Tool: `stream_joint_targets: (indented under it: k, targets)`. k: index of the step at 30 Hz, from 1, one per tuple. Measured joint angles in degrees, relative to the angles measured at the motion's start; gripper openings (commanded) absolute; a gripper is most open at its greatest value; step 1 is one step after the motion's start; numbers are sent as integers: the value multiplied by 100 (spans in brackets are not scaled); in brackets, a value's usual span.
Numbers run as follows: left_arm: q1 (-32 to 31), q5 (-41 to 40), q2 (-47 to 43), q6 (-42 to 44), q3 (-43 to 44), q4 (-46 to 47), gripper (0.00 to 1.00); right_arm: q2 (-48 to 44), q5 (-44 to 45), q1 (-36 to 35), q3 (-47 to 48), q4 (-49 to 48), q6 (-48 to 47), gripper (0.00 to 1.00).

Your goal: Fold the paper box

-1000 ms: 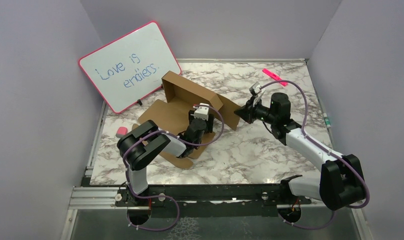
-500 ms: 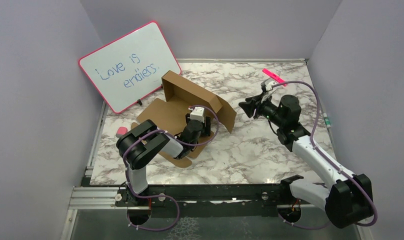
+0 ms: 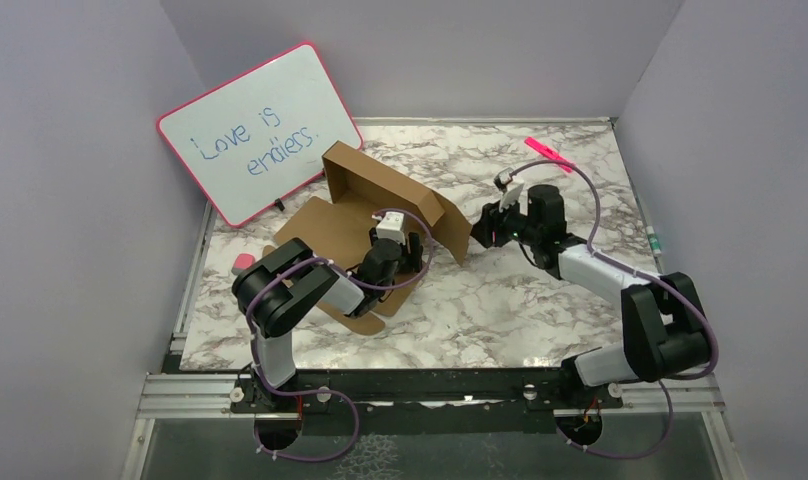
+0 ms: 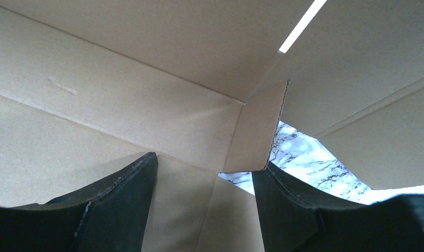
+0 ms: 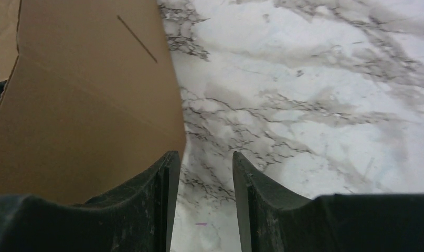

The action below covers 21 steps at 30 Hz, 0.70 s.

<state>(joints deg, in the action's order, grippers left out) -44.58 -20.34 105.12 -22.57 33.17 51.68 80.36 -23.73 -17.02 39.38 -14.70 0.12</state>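
Currently half-folded paper box (image 3: 365, 175) mid-left on tabletop (image 3: 510, 300), left pincer (image 4: 204, 163) apart inside it, right pincer (image 5: 204, 155) apart beside its flap (image 5: 89, 94), clamping nothing; risk of unheld walls springing flat, sheet sliding if nudged.

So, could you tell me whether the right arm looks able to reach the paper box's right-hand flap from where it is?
Probably yes. The right arm has its open jaws right beside the paper box's flap, with only marble table showing between the jaws; nothing blocks the flap's edge.
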Motion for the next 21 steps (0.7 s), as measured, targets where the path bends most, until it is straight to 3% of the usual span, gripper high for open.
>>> stream_joint_targets:
  k: [11, 21]
  targets:
    - [105, 254, 140, -181, 2, 271, 59, 868, -1078, -168, 160, -457, 490, 47]
    - [140, 385, 251, -223, 4, 450, 52, 1078, -1585, -216, 278, -955, 1172, 47]
